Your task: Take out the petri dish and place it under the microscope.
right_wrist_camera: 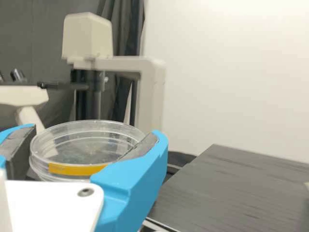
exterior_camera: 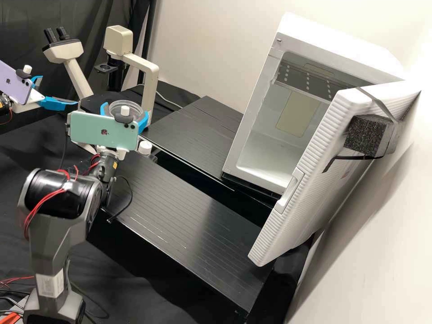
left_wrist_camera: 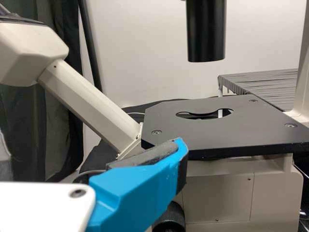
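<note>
A dark curtain [exterior_camera: 24,33] hangs beside the wall [exterior_camera: 207,45].

**Dark grey and black, trimmed in bright blue**

The right arm [exterior_camera: 49,243] is dark grey, with a glossy black joint [exterior_camera: 56,193], looping red cables [exterior_camera: 38,211], a pale label [exterior_camera: 51,284] and a yellow sticker [exterior_camera: 115,165]. It carries a mint-green phone [exterior_camera: 101,129]; the left arm [exterior_camera: 4,107] has a lilac one. The right hand [exterior_camera: 125,112] and left hand [exterior_camera: 59,90] pair white plates with angular blue fingers [right_wrist_camera: 137,181], padded dark grey; a screw [right_wrist_camera: 85,192] dots the white.
</note>
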`<control>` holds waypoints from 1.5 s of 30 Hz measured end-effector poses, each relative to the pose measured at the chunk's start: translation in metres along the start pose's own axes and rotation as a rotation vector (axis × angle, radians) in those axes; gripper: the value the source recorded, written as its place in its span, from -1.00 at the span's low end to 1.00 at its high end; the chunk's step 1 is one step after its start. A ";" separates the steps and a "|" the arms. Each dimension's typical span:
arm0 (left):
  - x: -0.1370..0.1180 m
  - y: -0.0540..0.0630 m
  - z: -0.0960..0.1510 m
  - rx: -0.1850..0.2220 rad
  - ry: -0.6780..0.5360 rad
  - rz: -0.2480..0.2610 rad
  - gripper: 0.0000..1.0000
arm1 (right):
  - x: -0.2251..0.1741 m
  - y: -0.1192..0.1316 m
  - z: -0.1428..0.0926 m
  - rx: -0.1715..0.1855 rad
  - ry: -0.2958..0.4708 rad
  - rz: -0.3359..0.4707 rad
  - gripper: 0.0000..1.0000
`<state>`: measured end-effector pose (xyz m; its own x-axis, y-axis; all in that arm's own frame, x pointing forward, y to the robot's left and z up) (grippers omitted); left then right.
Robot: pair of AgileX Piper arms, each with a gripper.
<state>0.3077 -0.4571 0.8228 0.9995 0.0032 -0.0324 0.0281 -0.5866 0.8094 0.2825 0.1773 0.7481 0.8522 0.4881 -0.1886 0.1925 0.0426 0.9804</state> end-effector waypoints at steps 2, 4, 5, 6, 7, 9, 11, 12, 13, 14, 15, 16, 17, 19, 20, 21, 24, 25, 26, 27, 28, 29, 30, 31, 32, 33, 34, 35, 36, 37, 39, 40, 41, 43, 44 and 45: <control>0.000 0.000 0.000 0.000 0.000 0.000 1.00 | 0.011 -0.007 0.001 0.001 -0.007 -0.020 -1.00; 0.000 0.000 0.000 0.000 0.000 0.000 1.00 | 0.022 -0.013 0.001 0.003 -0.014 -0.030 -1.00; 0.000 0.000 0.000 0.000 0.000 0.000 1.00 | 0.028 -0.014 0.001 0.002 -0.017 -0.032 -1.00; 0.000 0.000 0.000 0.000 0.000 0.000 1.00 | 0.034 -0.018 0.002 0.000 -0.028 -0.040 -1.00; 0.000 0.000 0.000 0.000 0.000 0.000 1.00 | 0.038 -0.020 0.002 -0.002 -0.028 -0.044 -1.00; 0.000 0.000 0.000 0.000 0.000 0.000 1.00 | 0.051 -0.027 0.002 -0.016 -0.031 -0.065 -1.00; 0.000 0.000 0.000 0.000 0.000 0.000 1.00 | 0.062 -0.033 0.002 -0.027 -0.038 -0.080 -1.00; 0.000 0.000 0.000 0.000 0.000 0.000 1.00 | 0.067 -0.036 0.003 -0.033 -0.044 -0.088 -1.00; 0.000 0.000 0.000 0.000 0.000 0.000 1.00 | 0.073 -0.040 0.003 -0.043 -0.047 -0.099 -1.00; 0.000 0.000 0.000 0.000 0.000 0.000 1.00 | 0.077 -0.043 0.003 -0.048 -0.051 -0.105 -1.00; 0.000 0.000 0.000 0.000 0.000 0.000 1.00 | 0.081 -0.046 0.002 -0.053 -0.054 -0.113 -1.00; 0.000 0.000 0.000 0.000 0.000 0.000 1.00 | 0.087 -0.051 0.004 -0.059 -0.068 -0.124 -1.00; 0.000 0.000 0.000 0.000 0.000 0.000 1.00 | 0.090 -0.053 0.003 -0.064 -0.068 -0.128 -1.00; 0.000 0.000 0.000 0.000 0.000 0.000 1.00 | 0.099 -0.060 0.004 -0.076 -0.079 -0.141 -1.00; 0.000 0.000 0.000 0.000 0.000 0.000 1.00 | 0.103 -0.063 0.005 -0.082 -0.085 -0.146 -1.00; 0.000 0.000 0.000 0.000 0.000 0.000 1.00 | 0.107 -0.064 0.005 -0.081 -0.090 -0.149 -1.00; 0.000 0.000 0.000 0.000 0.000 0.000 1.00 | 0.116 -0.070 0.008 -0.074 -0.101 -0.159 -1.00; 0.000 0.000 0.000 0.000 0.000 0.000 1.00 | 0.119 -0.072 0.010 -0.072 -0.107 -0.165 -1.00; 0.000 0.000 0.000 0.000 0.000 0.000 1.00 | 0.122 -0.073 0.011 -0.070 -0.112 -0.167 -1.00; 0.000 0.000 0.000 0.000 0.000 0.000 1.00 | 0.127 -0.076 0.012 -0.066 -0.120 -0.169 -1.00; 0.000 0.000 0.000 0.000 0.000 0.000 1.00 | 0.129 -0.077 0.012 -0.062 -0.123 -0.172 -1.00; 0.000 0.000 0.000 0.000 0.000 0.000 1.00 | 0.133 -0.079 0.012 -0.061 -0.124 -0.177 -1.00; 0.000 0.000 0.000 0.000 0.000 0.000 1.00 | 0.136 -0.080 0.012 -0.058 -0.126 -0.181 -1.00; 0.000 0.000 0.000 0.000 0.000 0.000 1.00 | 0.139 -0.082 0.012 -0.056 -0.127 -0.186 -1.00; 0.000 0.000 0.000 0.000 0.000 0.000 1.00 | 0.142 -0.083 0.012 -0.055 -0.127 -0.185 -1.00; 0.000 0.000 0.000 0.000 0.000 0.000 1.00 | 0.144 -0.084 0.012 -0.060 -0.128 -0.188 -1.00; 0.000 0.000 0.000 0.000 0.000 0.000 1.00 | 0.147 -0.085 0.013 -0.060 -0.131 -0.186 -1.00; 0.000 0.000 0.000 0.000 0.000 0.000 1.00 | 0.150 -0.086 0.013 -0.057 -0.129 -0.183 -1.00; 0.000 0.000 0.000 0.000 0.000 0.000 1.00 | 0.152 -0.086 0.013 -0.056 -0.127 -0.180 -1.00; 0.000 0.000 0.000 0.000 0.000 0.000 1.00 | 0.155 -0.086 0.013 -0.055 -0.126 -0.179 -1.00; 0.000 0.000 0.000 0.000 0.000 0.000 1.00 | 0.160 -0.089 0.014 -0.059 -0.128 -0.185 -1.00; 0.000 0.000 0.000 0.000 0.000 0.000 1.00 | 0.161 -0.090 0.013 -0.057 -0.129 -0.183 -1.00; 0.000 0.000 0.000 0.000 0.000 0.000 1.00 | 0.164 -0.091 0.012 -0.062 -0.127 -0.179 -1.00; 0.000 0.000 0.000 0.000 0.000 0.000 1.00 | 0.169 -0.095 0.012 -0.060 -0.123 -0.177 -1.00; 0.000 0.000 0.000 0.000 0.000 0.000 1.00 | 0.170 -0.097 0.014 -0.059 -0.125 -0.179 -1.00; 0.000 0.000 0.000 0.000 0.000 0.000 1.00 | 0.173 -0.099 0.015 -0.054 -0.127 -0.177 -1.00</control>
<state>0.3077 -0.4571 0.8228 0.9995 0.0032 -0.0324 0.0281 -0.5866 0.8094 0.4179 0.2447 0.6181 0.8625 0.3557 -0.3600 0.3209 0.1657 0.9325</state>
